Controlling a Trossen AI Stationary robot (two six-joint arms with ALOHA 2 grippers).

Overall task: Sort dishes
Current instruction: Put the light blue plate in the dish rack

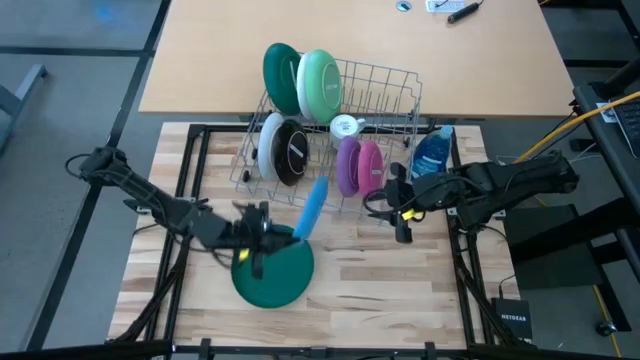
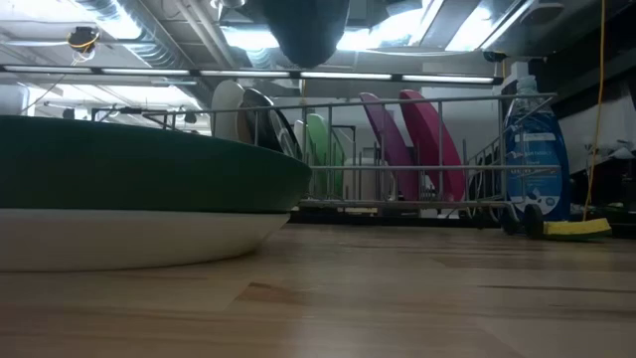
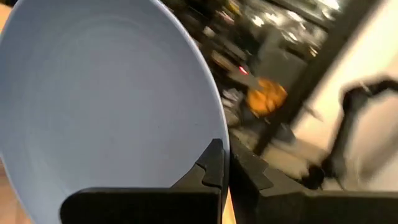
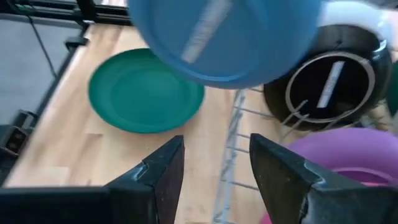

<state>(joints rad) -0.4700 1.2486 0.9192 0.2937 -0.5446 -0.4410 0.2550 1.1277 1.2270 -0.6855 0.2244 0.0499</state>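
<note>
Two weak spots stand out. One is the hold itself: the left gripper (image 1: pixel 268 232) is clenched on the very rim of the blue plate (image 1: pixel 311 208), which hangs on edge above the bench (image 1: pixel 380 280), between the dish rack (image 1: pixel 385 92) and the dark green plate (image 1: pixel 273 270) lying flat below it. In the left wrist view the fingers (image 3: pixel 211 165) pinch only a narrow strip of rim, so a quick swing or a knock could make the plate pivot or slip out, and it would likely drop onto the green plate or the wood.

The other is crowding. The blue plate sits close to the rack's front wires and the black-and-white dish (image 1: pixel 292 152) standing there; a careless move toward the rack could clip them and tip a neighbour such as the purple plate (image 1: pixel 347 165) or the pink plate (image 1: pixel 371 168).

The right gripper (image 1: pixel 402 230) hangs with its fingers apart just off the rack's near corner, holding nothing, beside the soap bottle (image 1: pixel 432 152); if both arms close in together they may collide
</note>
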